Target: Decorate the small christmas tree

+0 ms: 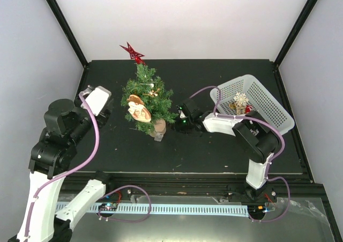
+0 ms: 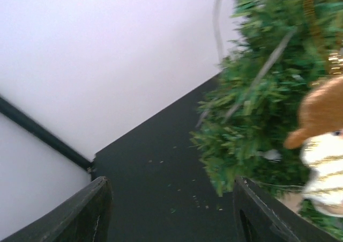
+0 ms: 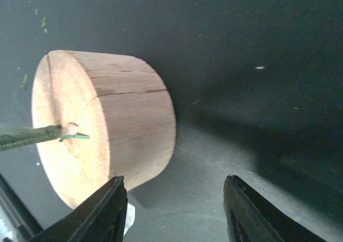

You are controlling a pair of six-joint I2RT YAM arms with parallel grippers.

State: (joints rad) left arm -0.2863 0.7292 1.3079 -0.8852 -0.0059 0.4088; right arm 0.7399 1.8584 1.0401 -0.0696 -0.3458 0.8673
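Observation:
The small christmas tree [image 1: 147, 98] stands left of the table's middle on its round wooden stump base [image 1: 159, 126]. It carries a red star [image 1: 133, 51] at its top and a wooden figure ornament [image 1: 138, 108] on its front. My left gripper [image 1: 103, 115] is open and empty, just left of the tree. In the left wrist view the tree's branches [image 2: 257, 92] and a brown and white ornament [image 2: 321, 140] fill the right side, and the gripper [image 2: 171, 215] holds nothing. My right gripper [image 1: 179, 119] is open and empty, just right of the stump. The stump [image 3: 102, 124] shows close in front of the right gripper [image 3: 174, 210].
A white basket [image 1: 268, 100] stands at the right and holds a white snowflake ornament [image 1: 240, 99] and a red piece [image 1: 249, 109]. A small pale object [image 1: 157, 138] lies at the stump's foot. Black frame posts mark the table's back corners.

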